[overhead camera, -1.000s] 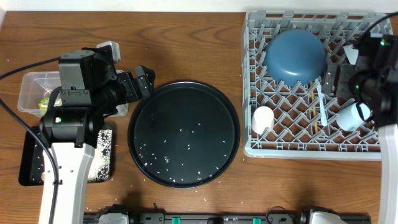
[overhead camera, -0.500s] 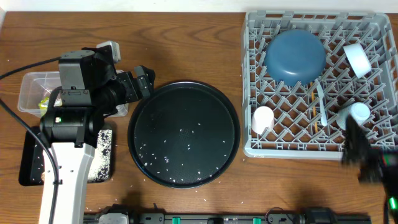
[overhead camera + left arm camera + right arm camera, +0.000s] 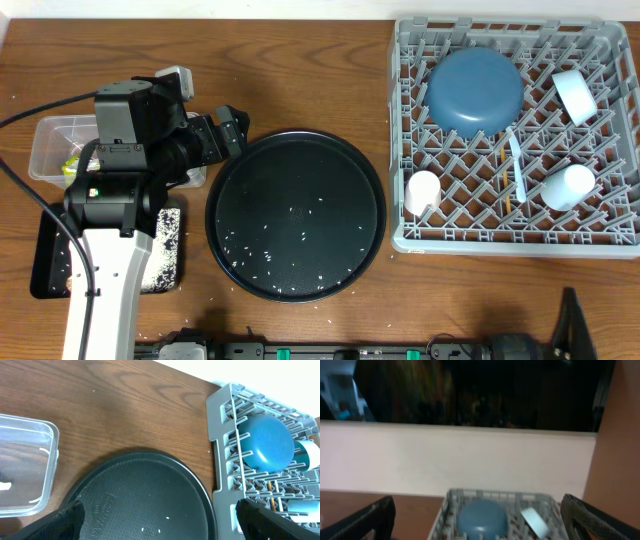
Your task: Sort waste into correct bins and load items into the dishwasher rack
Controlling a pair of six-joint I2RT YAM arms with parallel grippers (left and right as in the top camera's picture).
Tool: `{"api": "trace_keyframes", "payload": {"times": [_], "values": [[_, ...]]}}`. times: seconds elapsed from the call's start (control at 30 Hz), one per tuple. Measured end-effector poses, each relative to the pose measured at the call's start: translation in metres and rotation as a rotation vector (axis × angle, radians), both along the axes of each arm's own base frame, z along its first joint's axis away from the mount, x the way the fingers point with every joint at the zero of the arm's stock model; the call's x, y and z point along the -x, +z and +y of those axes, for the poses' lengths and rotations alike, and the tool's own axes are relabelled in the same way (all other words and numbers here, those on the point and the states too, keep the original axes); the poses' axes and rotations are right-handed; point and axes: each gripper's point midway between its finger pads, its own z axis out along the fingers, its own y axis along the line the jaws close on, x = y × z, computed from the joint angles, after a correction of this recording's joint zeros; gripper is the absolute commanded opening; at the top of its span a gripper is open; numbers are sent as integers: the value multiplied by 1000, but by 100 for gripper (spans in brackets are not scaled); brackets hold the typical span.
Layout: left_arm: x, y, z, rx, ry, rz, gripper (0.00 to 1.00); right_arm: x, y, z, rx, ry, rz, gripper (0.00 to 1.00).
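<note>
The loose white rice grains (image 3: 270, 255) lie scattered on the large round black tray (image 3: 300, 170), just beside the left gripper (image 3: 236, 131), whose jaws stand wide and empty; the right gripper (image 3: 477, 510) gapes empty too. Tiny, light grains defy pinching: likely better to grasp the stiff tray's rim and tip it

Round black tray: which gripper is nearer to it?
Left. The left gripper hangs by the tray's upper-left rim; the right gripper sits beyond the rack's near right corner.
</note>
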Motion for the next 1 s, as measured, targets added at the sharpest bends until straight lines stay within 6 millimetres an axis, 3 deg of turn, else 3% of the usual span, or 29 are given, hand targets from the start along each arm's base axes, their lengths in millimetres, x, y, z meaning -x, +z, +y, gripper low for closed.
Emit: {"api": "trace_keyframes", "payload": {"times": [0.5,0.77,1.0], "values": [[0,0,0,0,0,0,98,-103,-91,9,-107,47,-68,99],[0,0,0,0,0,0,98,-137,-141,11,-119,51,-65,99],[0,0,0,0,0,0,98,-154,-183,12,-119,50,-44,99]]}}
